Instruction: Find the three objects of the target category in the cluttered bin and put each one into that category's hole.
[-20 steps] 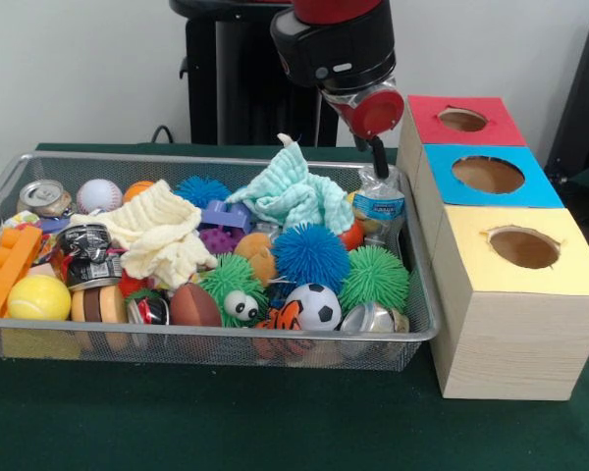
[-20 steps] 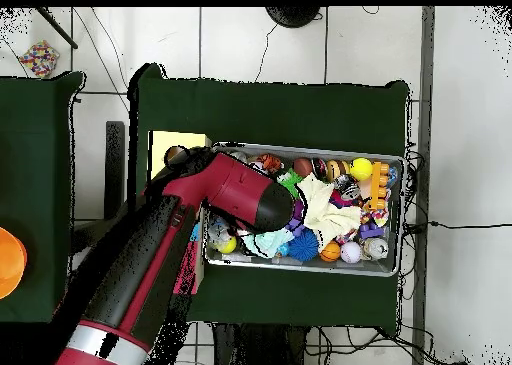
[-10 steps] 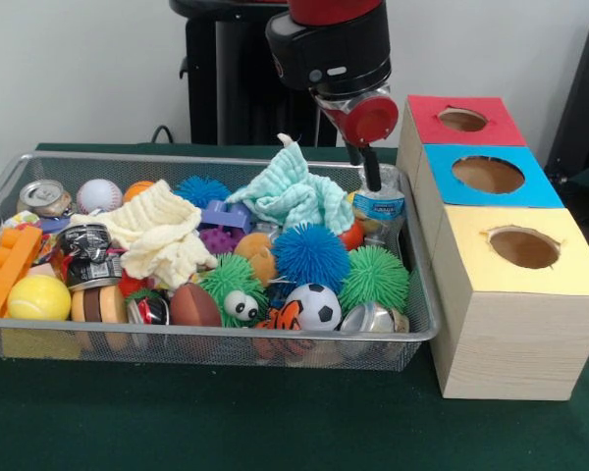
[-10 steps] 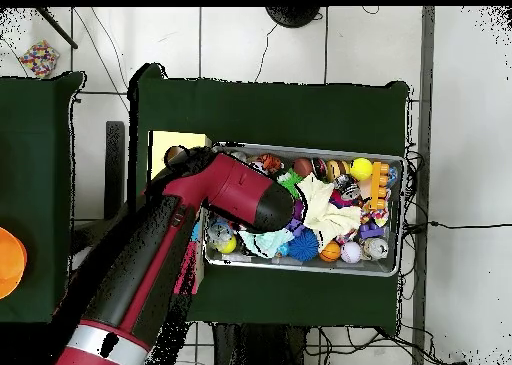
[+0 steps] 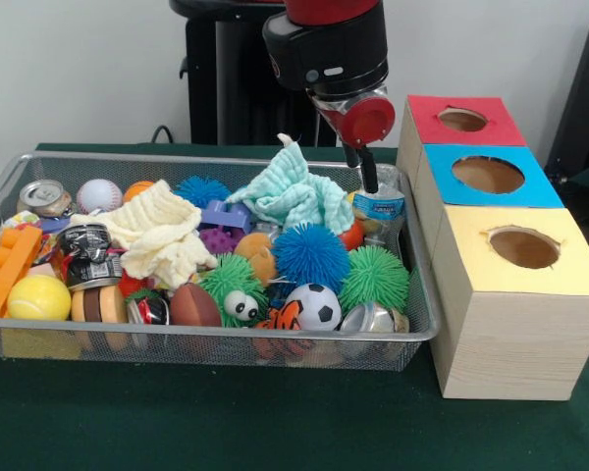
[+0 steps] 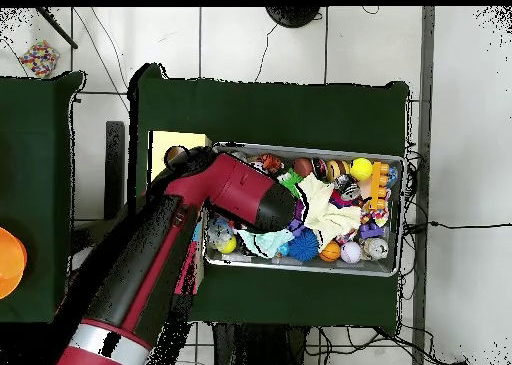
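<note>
Blue-labelled clear plastic water bottle [image 5: 379,204], its print too small to read, stands crumpled in the silver wire-mesh bin [image 5: 417,294] at the corner just beside the wooden box with red, blue and yellow tops [image 5: 515,324]. Black gripper [image 5: 369,175] touches the bottle's top; its fingers are parted, but how wide cannot be told.

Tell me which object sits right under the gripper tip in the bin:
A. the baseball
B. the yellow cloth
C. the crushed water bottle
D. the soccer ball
C: in the front view the gripper hangs just over the crushed water bottle at the bin's end nearest the boxes.
</note>
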